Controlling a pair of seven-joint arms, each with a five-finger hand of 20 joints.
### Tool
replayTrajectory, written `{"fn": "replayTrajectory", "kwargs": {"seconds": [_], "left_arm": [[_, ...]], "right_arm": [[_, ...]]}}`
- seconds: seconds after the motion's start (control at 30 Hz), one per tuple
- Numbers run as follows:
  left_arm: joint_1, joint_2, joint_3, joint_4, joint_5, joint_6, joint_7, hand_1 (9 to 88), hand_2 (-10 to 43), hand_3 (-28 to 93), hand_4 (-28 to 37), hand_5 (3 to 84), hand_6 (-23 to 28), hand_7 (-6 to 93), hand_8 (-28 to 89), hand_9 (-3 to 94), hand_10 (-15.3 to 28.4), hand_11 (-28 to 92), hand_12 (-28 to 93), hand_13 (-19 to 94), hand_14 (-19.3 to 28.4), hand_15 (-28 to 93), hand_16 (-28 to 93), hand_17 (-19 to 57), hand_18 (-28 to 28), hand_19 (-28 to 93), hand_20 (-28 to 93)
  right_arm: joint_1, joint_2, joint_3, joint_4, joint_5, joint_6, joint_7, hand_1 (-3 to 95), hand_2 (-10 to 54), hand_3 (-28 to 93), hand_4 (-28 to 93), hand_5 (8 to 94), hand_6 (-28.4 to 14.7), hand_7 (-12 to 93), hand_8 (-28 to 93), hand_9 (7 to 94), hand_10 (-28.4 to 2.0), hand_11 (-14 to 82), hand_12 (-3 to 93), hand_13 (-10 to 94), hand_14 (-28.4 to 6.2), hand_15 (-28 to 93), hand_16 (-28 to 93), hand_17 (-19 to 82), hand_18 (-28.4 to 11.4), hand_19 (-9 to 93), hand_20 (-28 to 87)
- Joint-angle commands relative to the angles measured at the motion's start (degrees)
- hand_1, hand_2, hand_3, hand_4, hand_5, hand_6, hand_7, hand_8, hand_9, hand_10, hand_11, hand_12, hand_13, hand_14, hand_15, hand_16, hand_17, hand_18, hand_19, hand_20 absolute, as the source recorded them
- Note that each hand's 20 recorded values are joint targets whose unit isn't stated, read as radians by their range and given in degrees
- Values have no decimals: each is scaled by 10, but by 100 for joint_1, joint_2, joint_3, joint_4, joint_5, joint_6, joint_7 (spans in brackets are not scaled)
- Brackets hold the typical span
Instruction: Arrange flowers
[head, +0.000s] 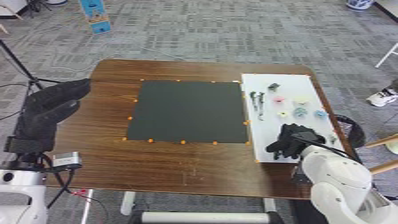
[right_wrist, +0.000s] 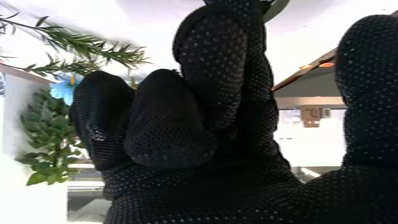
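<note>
At your one o'clock, on the white board (head: 267, 130), you have a pink flower (head: 279, 99), a pale yellow one and a blue one (head: 321, 114) lying apart, with slender green sprigs (head: 261, 105) at their nine o'clock.

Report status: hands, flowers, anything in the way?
Left hand open, by left edge of table. Right hand over near end of white board, hiding part of it. Flowers on board, beyond that hand.

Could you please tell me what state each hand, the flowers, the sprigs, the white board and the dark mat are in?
Left hand: open, raised beside the table
Right hand: low, at the white board's near end
Pink flower: on the board
Blue flower: on the board
Green sprigs: laid on the board
White board: flat
Dark mat: flat
</note>
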Motion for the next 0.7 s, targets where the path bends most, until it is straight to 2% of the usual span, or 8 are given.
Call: {"fn": "replayTrajectory", "kwargs": {"seconds": [0.03, 0.3, 0.33, 0.4, 0.47, 0.57, 0.7], "left_arm": [[4, -50, -9, -61, 93, -58, -52, 252, -95, 721, -193, 489, 19, 132, -64, 460, 119, 151, 137, 381, 150, 120, 36, 67, 121, 58, 186], [-28, -56, 14, -57, 131, -79, -64, 253, -95, 719, -194, 488, 17, 133, -64, 459, 118, 150, 138, 380, 151, 120, 37, 66, 121, 57, 186], [-15, -66, 4, -64, 133, -94, -53, 253, -95, 720, -194, 488, 18, 133, -64, 459, 118, 150, 138, 380, 150, 120, 37, 66, 121, 58, 186], [-25, -73, 14, -60, 148, -93, -59, 254, -95, 719, -194, 487, 18, 133, -64, 458, 118, 149, 138, 380, 150, 120, 37, 66, 121, 58, 186], [-16, -81, 10, -68, 143, -91, -59, 254, -95, 718, -193, 487, 18, 132, -64, 457, 118, 149, 137, 379, 150, 119, 36, 65, 122, 58, 186], [9, -84, 8, -71, 126, -81, -58, 254, -95, 718, -193, 486, 18, 133, -64, 456, 118, 149, 138, 378, 151, 117, 36, 65, 123, 59, 185], [30, -79, -1, -72, 107, -105, -78, 255, -95, 718, -192, 485, 18, 131, -64, 455, 119, 148, 138, 377, 150, 117, 37, 65, 123, 57, 184]], "right_arm": [[72, -65, -302, 347, -279, -81, 147, 249, -95, 604, -13, 852, -36, 231, -1, 924, -107, 411, 365, 893, -76, 675, 456, 613, -213, 932, 634], [360, -18, -834, 643, -573, -161, 147, 331, -95, 608, -7, 860, -22, 264, 4, 935, -96, 431, 363, 912, -68, 680, 451, 634, -206, 932, 639], [403, -29, -870, 673, -565, -254, 163, 346, -95, 602, -8, 857, -21, 267, 28, 934, -94, 437, 361, 912, -66, 682, 451, 637, -202, 932, 642], [388, -35, -887, 696, -544, -248, 189, 384, -95, 581, -2, 850, -17, 246, 214, 932, -91, 449, 360, 914, -65, 686, 452, 642, -200, 932, 647], [352, -51, -850, 672, -484, -309, 242, 418, -95, 559, 13, 850, -13, 231, 297, 930, -88, 452, 365, 915, -62, 685, 452, 645, -197, 932, 646], [284, -97, -715, 582, -330, -375, 301, 469, -95, 519, 75, 848, -9, 215, 334, 927, -88, 447, 367, 916, -59, 678, 456, 644, -193, 932, 638], [198, -148, -568, 440, -183, -494, 365, 488, -95, 562, 113, 842, -10, 199, 335, 922, -89, 436, 366, 914, -52, 661, 457, 642, -183, 932, 617]]}}
